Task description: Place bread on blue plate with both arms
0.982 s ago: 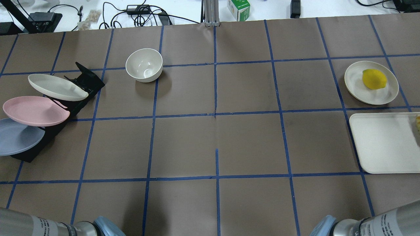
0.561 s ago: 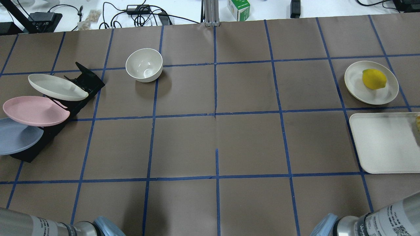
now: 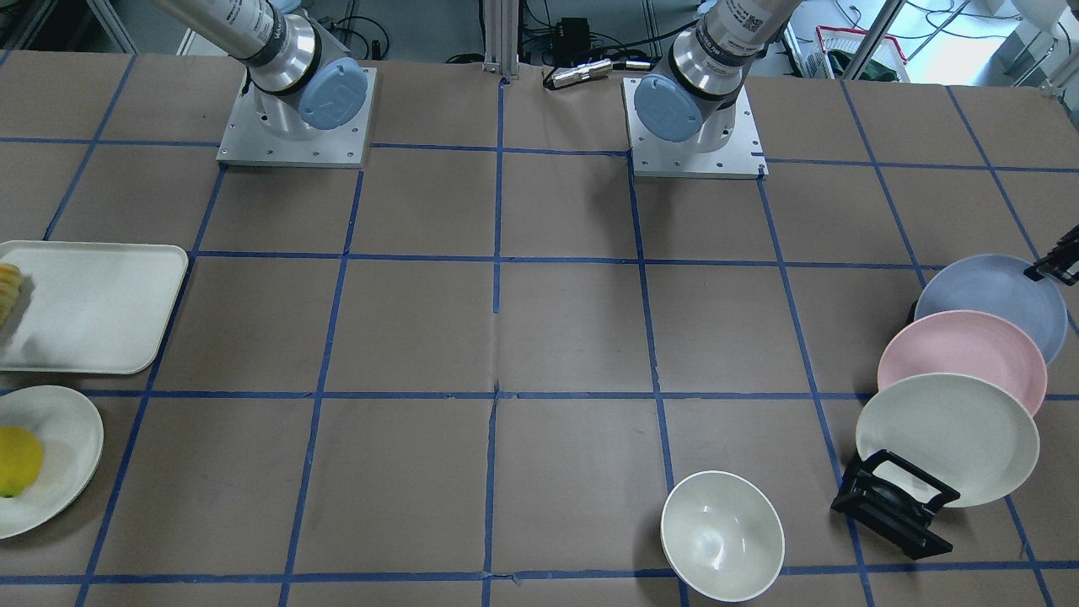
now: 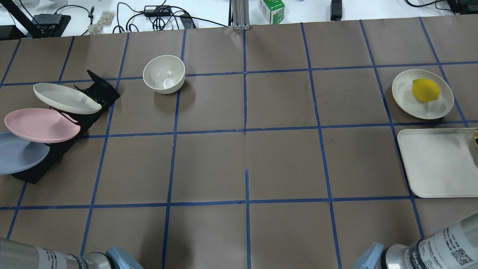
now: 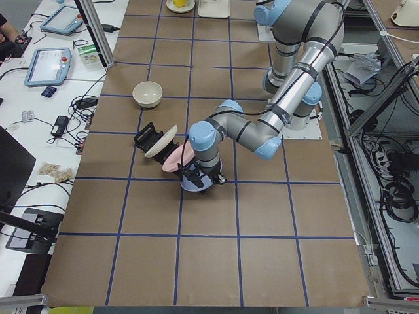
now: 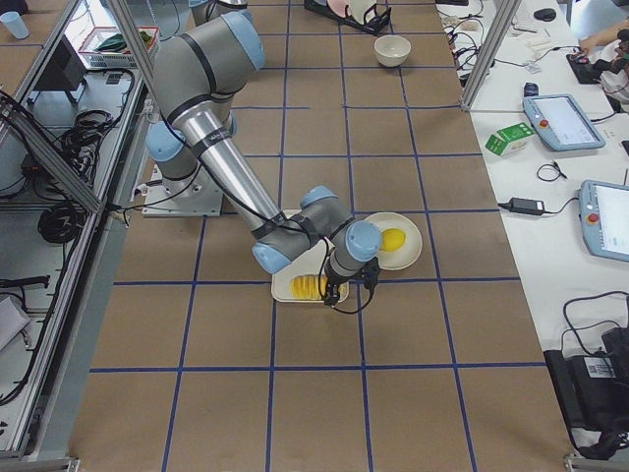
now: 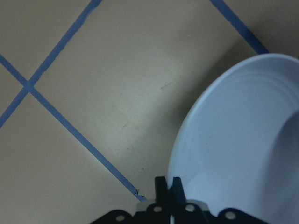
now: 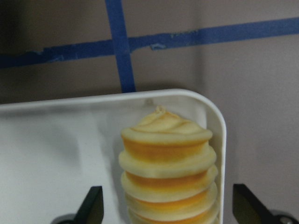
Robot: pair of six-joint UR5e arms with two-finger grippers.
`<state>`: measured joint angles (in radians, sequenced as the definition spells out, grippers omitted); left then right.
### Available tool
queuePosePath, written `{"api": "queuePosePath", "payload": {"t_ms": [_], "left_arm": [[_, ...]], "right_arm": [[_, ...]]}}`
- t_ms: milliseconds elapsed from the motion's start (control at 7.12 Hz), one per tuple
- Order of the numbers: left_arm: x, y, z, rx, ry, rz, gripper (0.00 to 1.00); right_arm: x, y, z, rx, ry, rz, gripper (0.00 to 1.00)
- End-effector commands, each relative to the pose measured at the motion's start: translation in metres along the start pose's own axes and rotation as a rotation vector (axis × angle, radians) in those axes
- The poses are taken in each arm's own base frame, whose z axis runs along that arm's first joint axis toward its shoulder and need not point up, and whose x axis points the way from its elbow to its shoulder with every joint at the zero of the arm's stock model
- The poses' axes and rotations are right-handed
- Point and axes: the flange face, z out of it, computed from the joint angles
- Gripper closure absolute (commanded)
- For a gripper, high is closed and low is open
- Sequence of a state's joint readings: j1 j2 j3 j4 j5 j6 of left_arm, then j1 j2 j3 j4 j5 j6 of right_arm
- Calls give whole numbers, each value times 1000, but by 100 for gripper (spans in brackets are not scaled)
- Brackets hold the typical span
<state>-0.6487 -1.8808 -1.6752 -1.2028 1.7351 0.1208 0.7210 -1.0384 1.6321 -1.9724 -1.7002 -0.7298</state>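
The blue plate (image 4: 18, 153) leans in the nearest slot of a black rack (image 4: 99, 89) at the table's left. My left gripper (image 7: 167, 179) is shut on its rim (image 7: 233, 140); it shows as a black tip at the plate's edge in the front view (image 3: 1058, 265). The striped orange and yellow bread (image 8: 166, 163) lies at the outer end of a white tray (image 4: 437, 164); only its tip shows overhead (image 4: 475, 139). My right gripper (image 8: 168, 205) is open, with one finger (image 8: 93, 205) on each side of the bread.
A pink plate (image 4: 41, 125) and an off-white plate (image 4: 63, 98) lean in the same rack behind the blue one. A white bowl (image 4: 164, 74) stands at the far left-centre. A yellow lemon (image 4: 425, 90) lies on a small off-white plate (image 4: 403, 93) beyond the tray.
The rack and its three plates have shifted slightly away from the robot. The right arm's upper part has moved further forward.
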Motion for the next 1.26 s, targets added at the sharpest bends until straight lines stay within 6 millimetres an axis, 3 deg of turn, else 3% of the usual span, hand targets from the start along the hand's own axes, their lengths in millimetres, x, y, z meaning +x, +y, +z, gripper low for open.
{"api": "queuePosePath", "payload": {"t_ms": [0, 140, 281, 421, 561, 702, 842, 982, 1123], "left_arm": [[-13, 6, -31, 9, -88, 3, 100], [-28, 12, -64, 49, -147, -16, 100], [-48, 20, -95, 36, -169, -37, 100], [-55, 34, -137, 45, -170, -27, 100], [-57, 59, -182, 26, -150, -18, 100], [-40, 89, -224, 12, -11, 3, 100], [-19, 114, -239, -10, 132, 20, 100], [24, 122, -230, -39, 229, 77, 100], [83, 148, -218, -81, 304, 113, 100]], "right_arm": [[1, 2, 2, -23, 6, 15, 80], [0, 3, 2, -37, -1, 17, 100], [-1, 6, 0, -48, -6, 17, 100], [-2, 7, -6, -57, -3, 30, 100], [-7, 10, -27, -52, 20, 52, 100], [-24, 20, -58, -48, 17, 68, 100], [-61, 25, -90, -47, 29, 50, 100], [-102, 30, -122, -41, 46, 40, 100], [-153, 33, -146, -37, 64, 36, 100]]}}
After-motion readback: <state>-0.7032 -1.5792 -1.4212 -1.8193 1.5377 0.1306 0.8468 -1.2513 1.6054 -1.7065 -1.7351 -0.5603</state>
